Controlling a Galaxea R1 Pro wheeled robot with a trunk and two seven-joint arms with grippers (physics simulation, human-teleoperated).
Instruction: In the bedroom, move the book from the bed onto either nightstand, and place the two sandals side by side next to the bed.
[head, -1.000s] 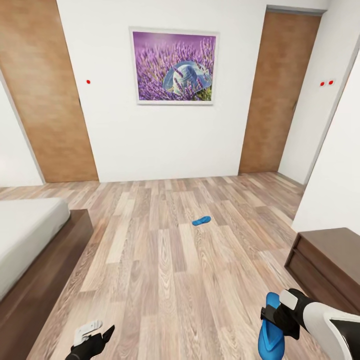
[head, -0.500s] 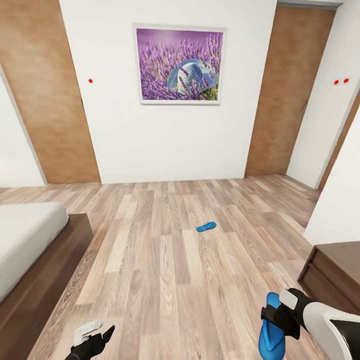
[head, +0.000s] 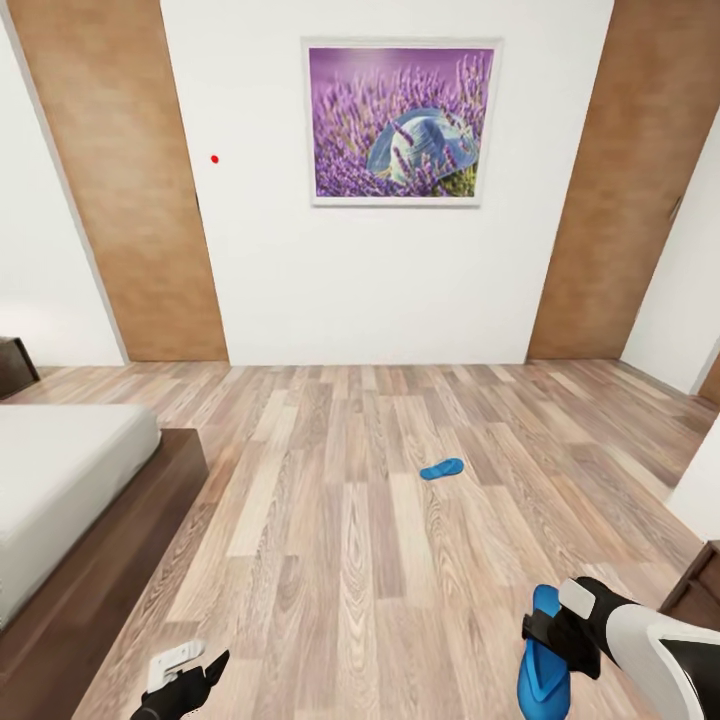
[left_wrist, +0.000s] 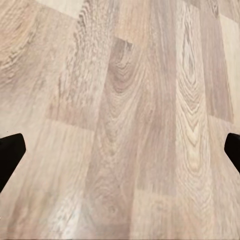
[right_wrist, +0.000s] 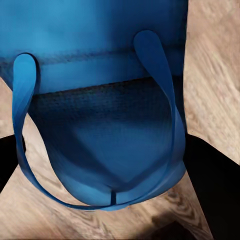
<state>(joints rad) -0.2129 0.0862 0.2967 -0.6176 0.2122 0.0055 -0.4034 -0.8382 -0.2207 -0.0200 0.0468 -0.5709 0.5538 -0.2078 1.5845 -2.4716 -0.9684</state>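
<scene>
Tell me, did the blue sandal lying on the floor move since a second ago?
No. The sandal on the floor sits on the same floorboards below the lavender picture. The whole view slid right together, so the camera turned, not the sandal.

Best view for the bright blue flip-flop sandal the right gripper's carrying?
Right wrist view: the held bright blue flip-flop sandal shows close up, sole and thin straps plain, dark fingers on either side. The head view shows it small, hanging from the right gripper near the frame's lower edge. The left wrist view looks at wooden floor.
</scene>
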